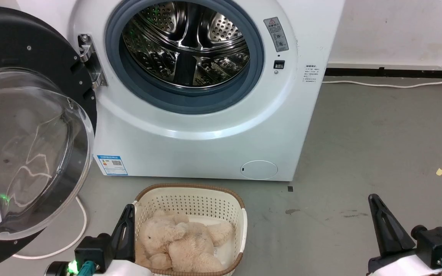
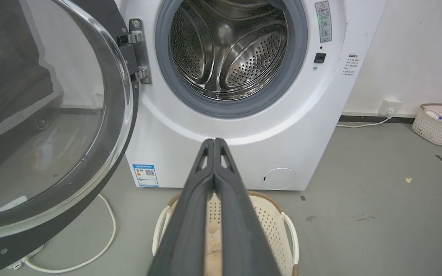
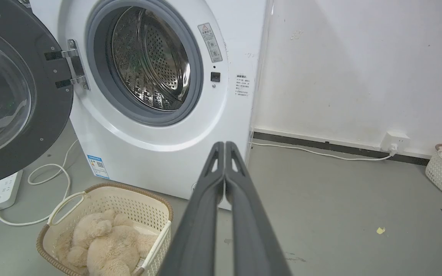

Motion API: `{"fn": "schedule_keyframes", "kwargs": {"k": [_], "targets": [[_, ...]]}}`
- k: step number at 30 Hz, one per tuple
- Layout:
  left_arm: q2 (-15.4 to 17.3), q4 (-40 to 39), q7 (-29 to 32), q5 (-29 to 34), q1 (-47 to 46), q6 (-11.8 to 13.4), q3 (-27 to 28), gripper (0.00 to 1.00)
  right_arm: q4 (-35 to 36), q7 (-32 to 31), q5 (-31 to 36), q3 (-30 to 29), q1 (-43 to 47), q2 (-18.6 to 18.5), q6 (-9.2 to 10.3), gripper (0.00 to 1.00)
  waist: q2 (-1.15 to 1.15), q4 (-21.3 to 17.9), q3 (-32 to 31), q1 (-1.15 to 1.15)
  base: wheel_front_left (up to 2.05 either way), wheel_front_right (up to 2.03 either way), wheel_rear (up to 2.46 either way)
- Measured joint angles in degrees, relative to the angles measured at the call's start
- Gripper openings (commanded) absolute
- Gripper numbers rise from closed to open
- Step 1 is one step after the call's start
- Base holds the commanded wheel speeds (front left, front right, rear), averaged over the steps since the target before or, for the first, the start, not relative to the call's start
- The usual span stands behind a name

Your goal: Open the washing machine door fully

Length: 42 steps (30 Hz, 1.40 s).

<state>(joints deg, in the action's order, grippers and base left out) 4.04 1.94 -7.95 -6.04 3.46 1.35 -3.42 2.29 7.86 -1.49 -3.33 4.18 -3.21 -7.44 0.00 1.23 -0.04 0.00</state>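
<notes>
- The left gripper (image 2: 215, 142) and right gripper (image 3: 225, 145) sit low, each with its fingers pressed together on nothing.
- Just ahead, a cream basket (image 1: 190, 188) holds a beige plush toy (image 1: 182, 241).
- The washing machine door (image 1: 25, 153) stands swung wide left on its hinge, away from the opening.
- Behind it, the steel drum (image 1: 186, 42) is exposed.

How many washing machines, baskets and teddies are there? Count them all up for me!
Washing machine: 1
Baskets: 2, the near basket in front of the machine and the far basket by the wall
Teddy: 1
Total: 4
</notes>
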Motion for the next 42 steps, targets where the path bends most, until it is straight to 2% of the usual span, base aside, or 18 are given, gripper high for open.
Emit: {"fn": "schedule_keyframes", "kwargs": {"k": [42], "targets": [[-0.96, -1.18, 5.42, 3.94, -1.57, -0.8, 2.29, 0.0, -1.56, -5.3, 0.63, 2.21, -2.43, 0.01, 0.0, 0.0, 0.0, -0.86, 0.03, 0.0, 0.0, 0.0, 0.0]]}}
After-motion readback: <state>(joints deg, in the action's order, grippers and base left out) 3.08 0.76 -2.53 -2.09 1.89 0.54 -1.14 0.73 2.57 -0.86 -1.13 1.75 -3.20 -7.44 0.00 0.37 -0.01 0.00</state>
